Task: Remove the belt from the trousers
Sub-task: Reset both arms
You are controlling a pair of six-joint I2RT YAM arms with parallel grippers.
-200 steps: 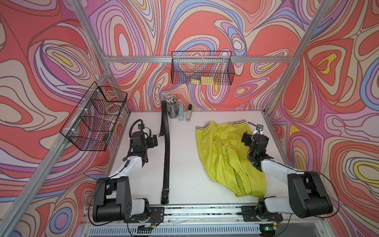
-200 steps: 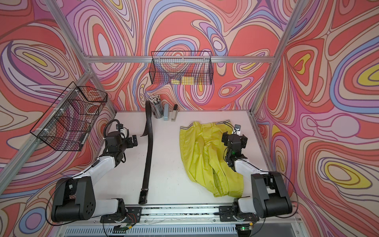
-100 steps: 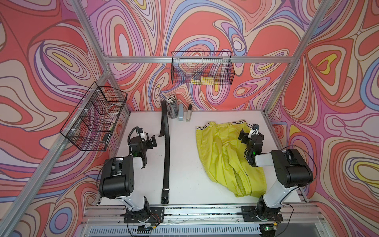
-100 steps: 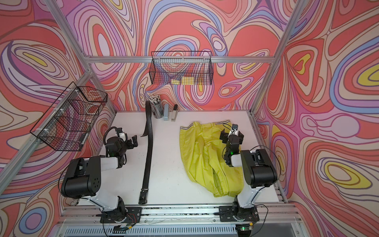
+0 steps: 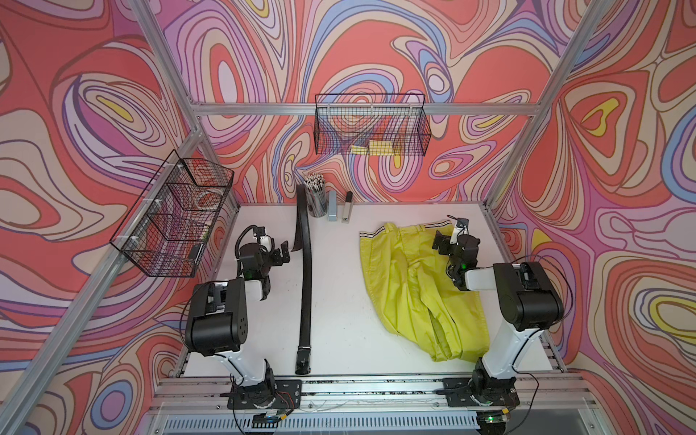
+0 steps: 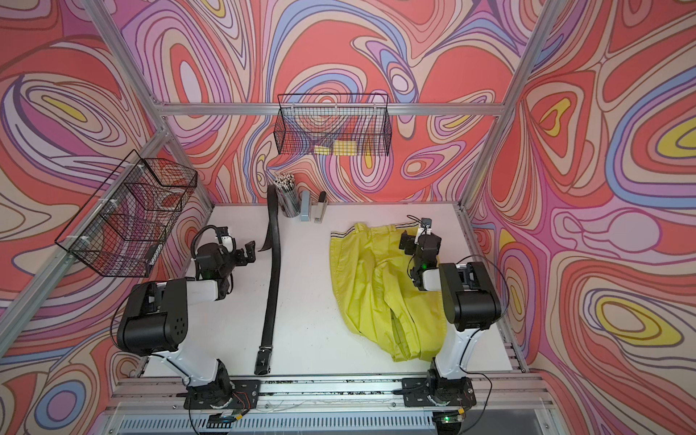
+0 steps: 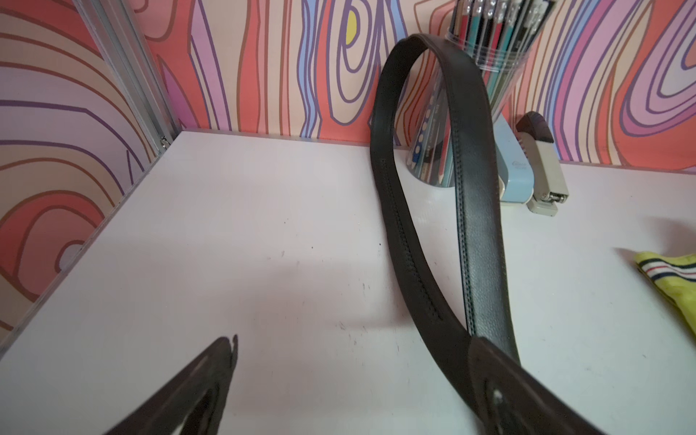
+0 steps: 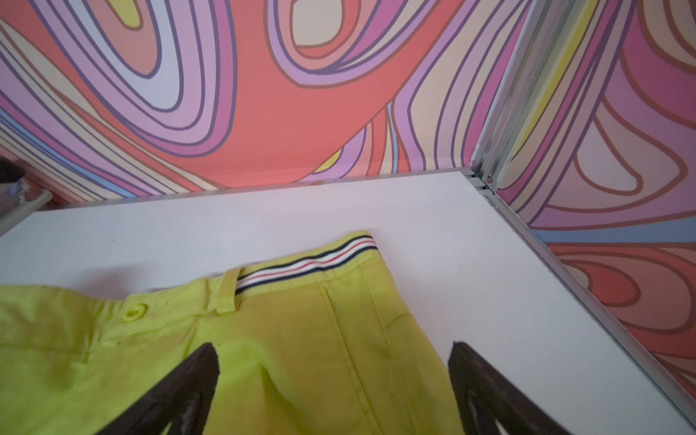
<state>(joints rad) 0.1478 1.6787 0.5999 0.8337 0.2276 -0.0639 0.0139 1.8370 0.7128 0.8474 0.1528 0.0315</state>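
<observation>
White surface, swirl-patterned walls: the belt (image 5: pixel 306 293) lies centre-left of the frame, well apart from the trousers (image 5: pixel 410 286), buckle (image 5: pixel 303 360) lowest, its far end looping up against the back wall. The trousers are crumpled at right, their right side partly hidden behind the right arm (image 5: pixel 527 301). Left jaws gape beside the belt's folded tip; right jaws gape over the waistband (image 8: pixel 305 263), grasping nothing.

White table (image 5: pixel 341 286) — belt (image 5: pixel 306 293), trousers (image 5: pixel 408 297)
</observation>
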